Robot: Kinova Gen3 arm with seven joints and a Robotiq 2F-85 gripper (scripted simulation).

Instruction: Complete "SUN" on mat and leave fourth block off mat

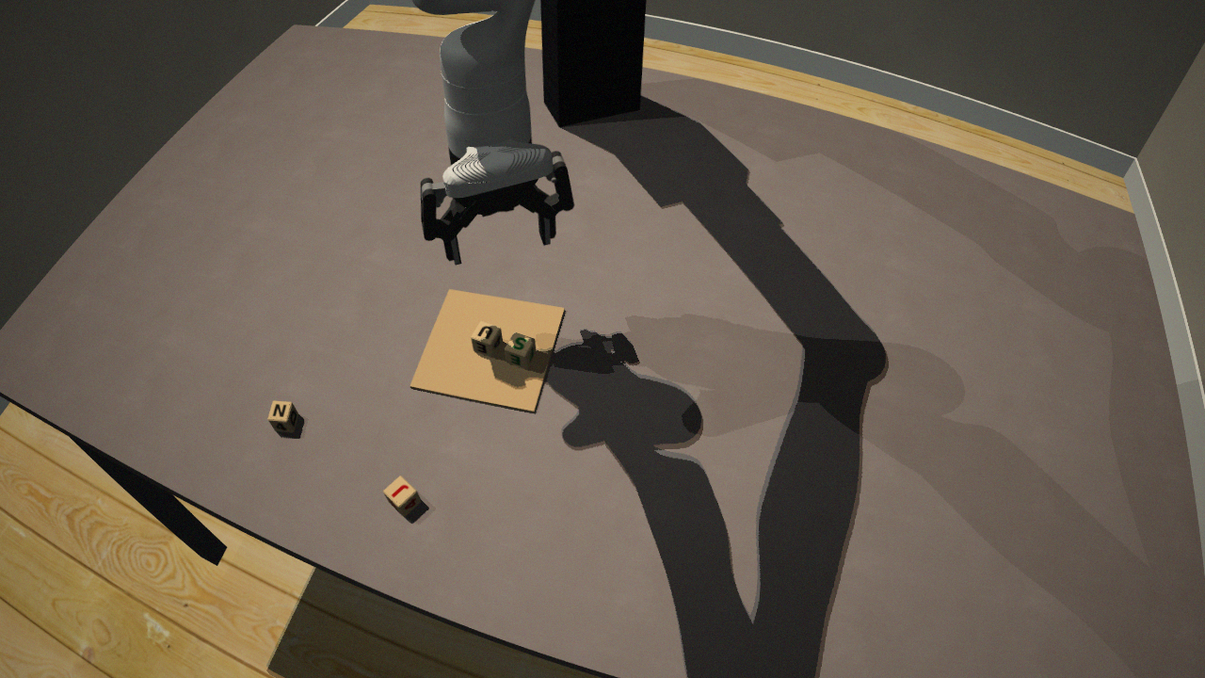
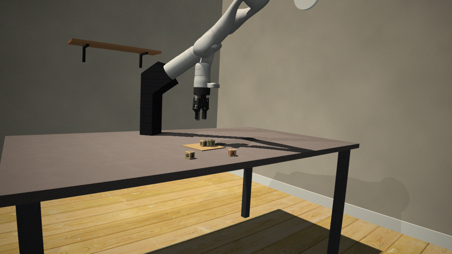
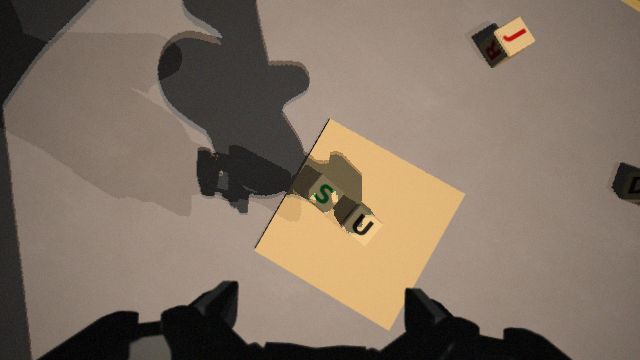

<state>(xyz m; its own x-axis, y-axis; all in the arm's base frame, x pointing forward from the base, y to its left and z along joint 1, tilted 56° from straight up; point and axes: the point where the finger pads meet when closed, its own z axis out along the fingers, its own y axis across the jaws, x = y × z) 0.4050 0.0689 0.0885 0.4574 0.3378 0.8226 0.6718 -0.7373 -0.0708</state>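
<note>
High above the table's middle, toward the base side of the mat [image 1: 472, 371], I hold the gripper [image 1: 498, 240] pointing straight down, its jaws spread wide with nothing between them. From the side view the forearm slopes up from the black pedestal [image 2: 151, 101] and the wrist drops vertically, fingers well clear of the surface.

On the mat two blocks sit side by side near its one edge: S [image 3: 324, 194] with a green letter on top, and U [image 3: 364, 227] with a black one. My wrist camera reads them S then U, left to right, so the open spot is on U's far side, where bare mat remains.

N [image 1: 281, 414], the block I need, sits off the mat, well apart, toward the table's near-left edge in the top view, its N facing up. J [image 1: 401, 493], with a red letter, lies nearer the front edge and should stay off the mat.

I judge N to be a small, rigid, light wooden cube, not fragile, with smooth faces. I would pinch two opposite side faces, centred, keeping N on top, and square the jaws to it first.
</note>
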